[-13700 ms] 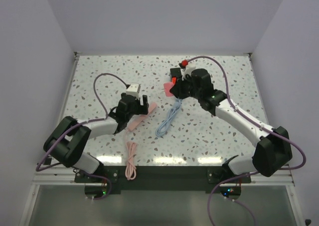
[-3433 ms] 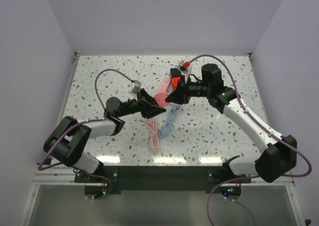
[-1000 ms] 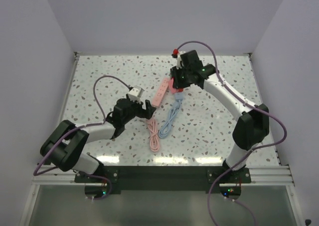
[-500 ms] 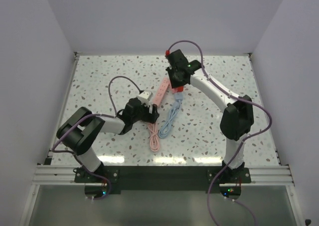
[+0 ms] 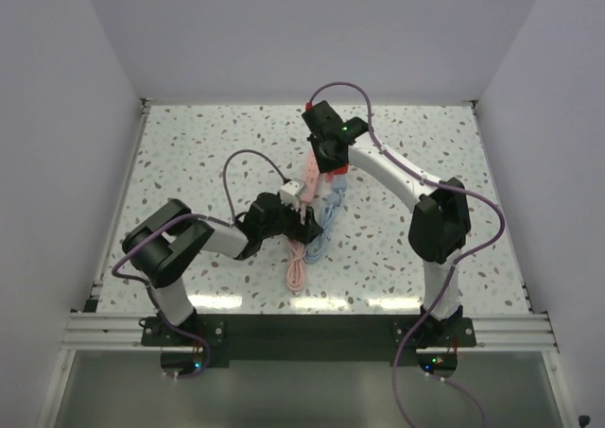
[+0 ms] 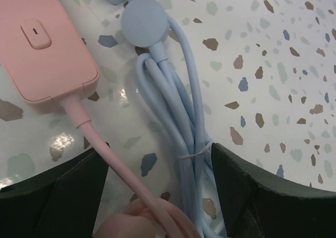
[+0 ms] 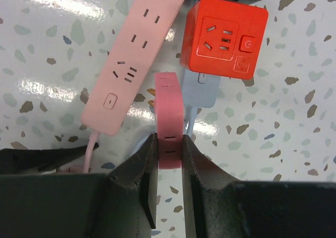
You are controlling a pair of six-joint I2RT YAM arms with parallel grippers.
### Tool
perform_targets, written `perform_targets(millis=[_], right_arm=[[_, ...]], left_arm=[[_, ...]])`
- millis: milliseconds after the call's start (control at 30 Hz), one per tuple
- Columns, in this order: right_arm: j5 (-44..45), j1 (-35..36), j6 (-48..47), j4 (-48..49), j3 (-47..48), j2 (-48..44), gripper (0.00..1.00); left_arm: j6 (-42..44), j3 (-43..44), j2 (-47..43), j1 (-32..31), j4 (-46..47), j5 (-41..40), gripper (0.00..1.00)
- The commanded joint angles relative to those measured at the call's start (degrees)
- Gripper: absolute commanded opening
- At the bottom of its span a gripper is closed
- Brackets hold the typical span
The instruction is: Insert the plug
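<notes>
Right wrist view: you're mid-approach, right gripper (image 7: 169, 143) clamped on the pink plug (image 7: 169, 109), just beside the pink power strip (image 7: 135, 54); left gripper (image 6: 157, 164) fingers stand apart. Next, line the plug up with a socket.

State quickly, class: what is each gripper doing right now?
Left gripper: open, holding nothing.
Right gripper: closed on the pink plug.
</notes>
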Motion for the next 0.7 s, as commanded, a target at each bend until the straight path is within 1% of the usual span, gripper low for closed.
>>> perform_targets(millis=[0,167,333,433,500,533,633,667], right_arm=[[2.6,0.2,1.6,-0.8,1.8,-1.1,0.0],[3.2,0.3,1.8,-1.6,1.7,-1.1,0.0],[3.8,0.4,1.9,-2.3,0.5,-1.5,0.0],[4.7,0.4,1.8,-3.9,1.0,-1.3,0.0],[5.6,0.6,1.8,-4.8,1.2,-1.0,0.0],[6.0,0.7,1.8,-5.0,1.5,-1.0,0.0],[6.7,1.1,1.9,-6.0,2.2,-0.8,0.0],[7.0,1.2,1.9,-6.7,2.5,-0.6,0.0]], left_arm=[[-2.7,2.0,1.7,-2.5,3.1,4.4,0.82],[-5.0,3.4,3.8,-3.9,6.1,6.9,0.82],[-4.9,7.9,6.6,-6.4,6.6,7.6,0.82],[-5.0,8.3,7.7,-6.6,7.1,7.5,0.82],[-4.2,7.4,6.5,-6.6,6.3,6.3,0.84],[-3.7,6.8,5.7,-6.6,5.5,4.2,0.86],[-1.6,3.3,0.4,-5.8,3.0,-2.0,0.9],[-1.4,2.2,-2.5,-5.4,2.9,-2.8,0.91]])
